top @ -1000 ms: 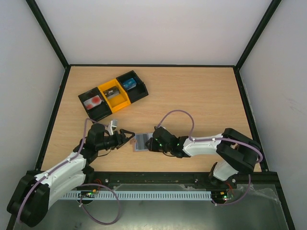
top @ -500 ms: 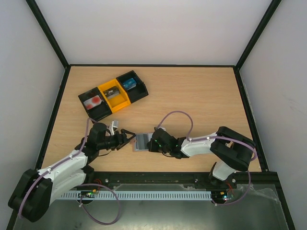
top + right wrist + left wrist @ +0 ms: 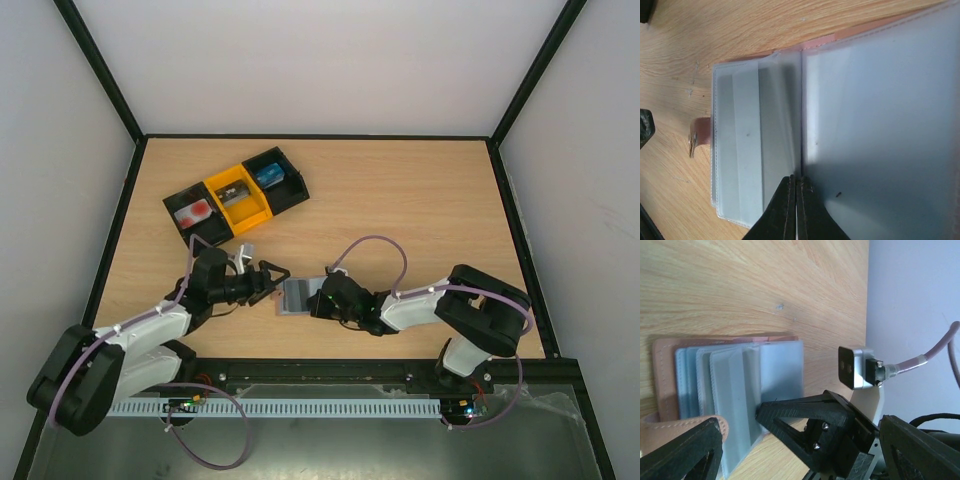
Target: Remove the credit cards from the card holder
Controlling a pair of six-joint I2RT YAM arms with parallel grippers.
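text: nothing is reading legibly in any view | labels, brands, numbers, signs: none are showing readable

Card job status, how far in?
Done: the card holder lies open on the table, its clear sleeves fanned out. In hand: the right gripper, shut, has its tips on the middle fold, and the left gripper is open at the holder's edge. Left: no card lies out on the table, and none shows in the sleeves in view.
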